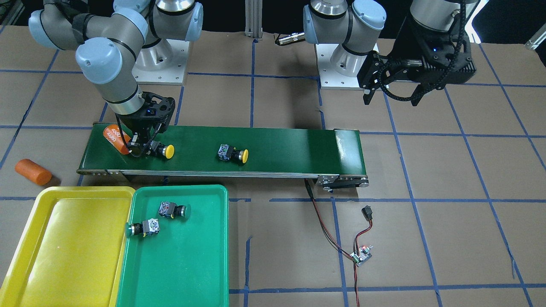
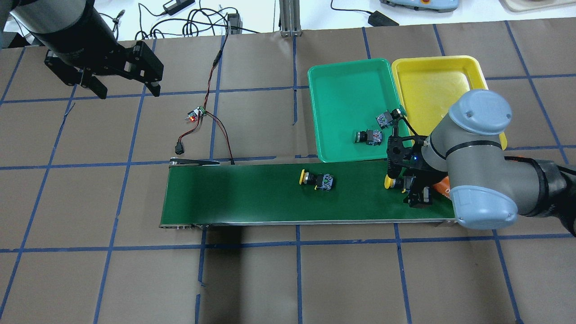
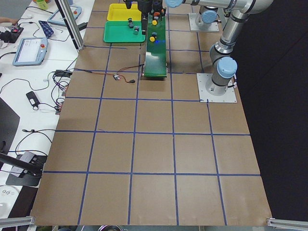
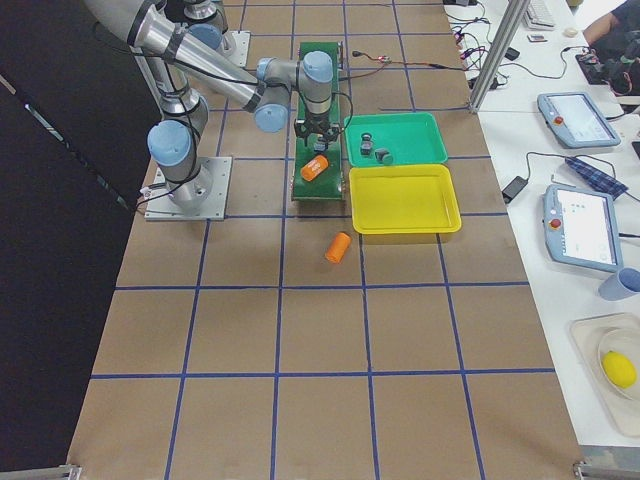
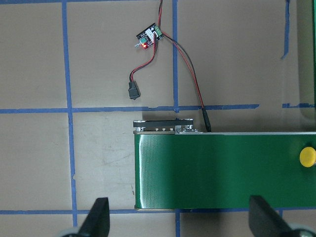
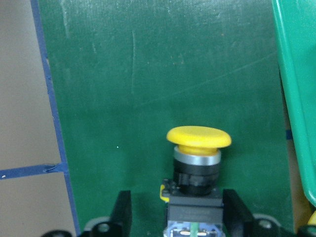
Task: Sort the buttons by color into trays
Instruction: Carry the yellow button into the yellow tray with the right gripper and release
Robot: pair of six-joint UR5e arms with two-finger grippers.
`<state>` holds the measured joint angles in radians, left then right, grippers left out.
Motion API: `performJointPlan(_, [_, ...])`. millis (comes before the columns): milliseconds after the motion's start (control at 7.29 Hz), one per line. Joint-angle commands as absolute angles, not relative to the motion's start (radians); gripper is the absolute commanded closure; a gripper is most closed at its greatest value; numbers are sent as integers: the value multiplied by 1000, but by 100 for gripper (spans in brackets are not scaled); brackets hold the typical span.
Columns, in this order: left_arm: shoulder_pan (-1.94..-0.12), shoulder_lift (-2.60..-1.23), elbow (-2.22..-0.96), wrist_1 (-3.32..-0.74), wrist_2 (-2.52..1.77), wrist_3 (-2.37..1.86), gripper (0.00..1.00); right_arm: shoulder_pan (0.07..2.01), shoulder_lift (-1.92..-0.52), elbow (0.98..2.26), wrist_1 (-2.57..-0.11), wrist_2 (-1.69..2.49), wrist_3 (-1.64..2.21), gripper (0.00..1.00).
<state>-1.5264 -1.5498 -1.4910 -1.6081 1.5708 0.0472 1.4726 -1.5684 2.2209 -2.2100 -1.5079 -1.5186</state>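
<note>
**Right jaws straddle a yellow button [image 1: 164, 151]**

It lies at the belt's [image 1: 290, 145] end, the right gripper [image 1: 147, 147] open around its grey body. A second yellow button [image 1: 232, 154] lies mid-belt. Two green buttons [image 1: 172, 210] sit in the green tray [image 1: 196, 264]. The left gripper [image 2: 128, 92] hangs wide open, well apart

Orange cylinder [image 1: 111, 135], at the conveyor belt [image 1: 290, 147] end: partly covered by the right gripper [image 1: 143, 149]. Yellow tray [image 1: 64, 247] and green tray [image 1: 183, 264], beside the belt: cut off by the front-facing view's lower edge. Yellow button [image 6: 197, 158] on the belt, right wrist view: body cut off at the bottom edge.
</note>
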Motion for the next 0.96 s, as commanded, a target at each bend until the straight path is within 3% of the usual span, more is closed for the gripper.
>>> performJointPlan(0, [-1526, -1552, -1491, -1608, 1569, 46, 0, 1473, -1562, 2215, -2226, -1514, -1517, 81])
performJointPlan(411, [-1526, -1552, -1491, -1608, 1571, 46, 0, 1474, -1548, 2150, -2303, -1517, -1513, 86])
performJointPlan(823, [-1526, -1554, -1491, -1608, 1571, 45, 0, 1451, -1326, 1878, -2290, -1581, -1573, 85])
